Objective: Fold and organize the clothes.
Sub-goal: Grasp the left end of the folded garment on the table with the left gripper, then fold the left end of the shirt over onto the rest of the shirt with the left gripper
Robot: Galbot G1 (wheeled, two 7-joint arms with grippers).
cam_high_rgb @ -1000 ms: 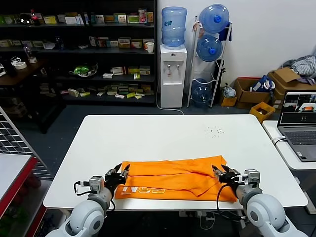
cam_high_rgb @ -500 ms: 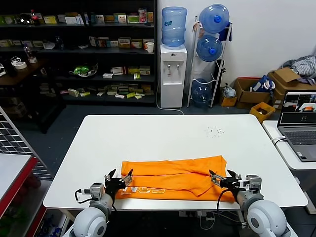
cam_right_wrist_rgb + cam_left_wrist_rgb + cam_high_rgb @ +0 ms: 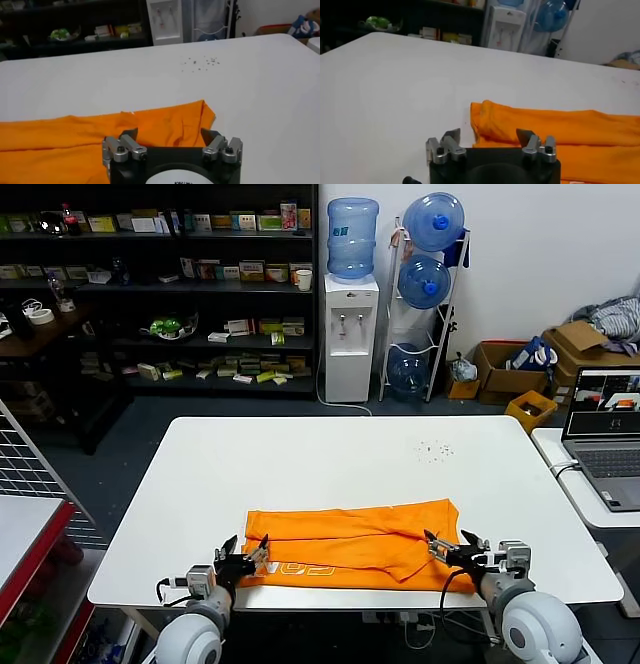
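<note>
Left end effector (image 3: 243,555): black body with metal-tipped fingers spread wide, holding nothing, low over the near edge of the tabletop just off the left end of the garment; its wrist view shows the fingers (image 3: 451,137) apart with the orange cloth lying beyond them. Right end effector (image 3: 447,548): same build, fingers spread wide, empty, at the garment's near right corner; its wrist view shows the fingers (image 3: 128,136) parted above the orange fabric. Bright orange short-sleeved cotton T-shirt (image 3: 350,544): folded into a long band lying flat across the near part of the tabletop, between the two end effectors, with white lettering visible on its near left portion and a fold of cloth crossing diagonally toward the right end. White rectangular tabletop (image 3: 340,459): carries the shirt, and a small scatter of dark specks (image 3: 434,450) toward the far right. Open grey laptop (image 3: 604,434): on a separate surface to the right. White water dispenser with blue bottle (image 3: 351,304): against the back wall, beside a rack of blue water bottles (image 3: 428,284). Dark shelving unit with assorted goods (image 3: 160,284): far left.
</note>
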